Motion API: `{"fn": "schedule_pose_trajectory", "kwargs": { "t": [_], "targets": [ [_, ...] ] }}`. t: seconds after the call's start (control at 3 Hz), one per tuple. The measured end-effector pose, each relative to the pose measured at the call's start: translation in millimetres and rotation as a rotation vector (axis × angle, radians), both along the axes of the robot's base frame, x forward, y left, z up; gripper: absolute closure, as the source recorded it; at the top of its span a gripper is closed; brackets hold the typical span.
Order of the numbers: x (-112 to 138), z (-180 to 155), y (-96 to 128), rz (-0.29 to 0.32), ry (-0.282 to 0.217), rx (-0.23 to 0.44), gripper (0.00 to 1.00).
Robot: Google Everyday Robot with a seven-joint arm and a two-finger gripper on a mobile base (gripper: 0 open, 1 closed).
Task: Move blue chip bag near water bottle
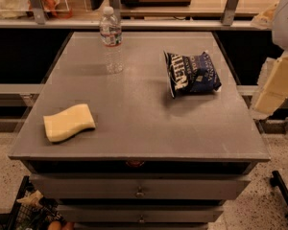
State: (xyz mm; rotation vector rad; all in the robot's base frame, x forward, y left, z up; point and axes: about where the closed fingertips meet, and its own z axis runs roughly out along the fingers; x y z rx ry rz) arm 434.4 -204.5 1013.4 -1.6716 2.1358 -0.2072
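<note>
Tabletop (pixel 134 128): grey, rectangular, all four edges in view. The front edge sits above two drawers (pixel 182 188), and the far edge runs along a shelf rail (pixel 182 25). There is a broad bare band across the middle and the front right.

My hand (pixel 273 87): a pale, blocky shape just beyond the tabletop's right edge, about level with the bag. It is open. It touches nothing on the tabletop.

Blue chip bag (pixel 192 73): count 1. It lies flat on the right half toward the far side, close to the right edge but inside it, apart from my hand.

Sponge (pixel 68 122): count 1. Pale yellow and wavy, front left, near the left edge.

Water bottle (pixel 111 40): count 1. Upright, left of centre toward the far side. It is well apart from the bag, with bare surface between them.
</note>
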Motion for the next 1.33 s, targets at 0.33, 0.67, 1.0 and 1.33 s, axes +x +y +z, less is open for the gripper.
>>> {"fn": "schedule_pose_trajectory", "kwargs": {
  "t": [0.33, 0.67, 1.0, 1.33],
  "targets": [
    [15.9, -12.7, 1.6, -0.007, -0.03, 0.024, 0.0],
    [15.9, -12.4, 1.7, -0.006, -0.031, 0.024, 0.0],
    [27.0, -17.1, 4.6, 0.044, -0.054, 0.009, 0.0],
    [44.5, -23.4, 6.4, 0.099, -0.098, 0.003, 0.0]
  ]
}}
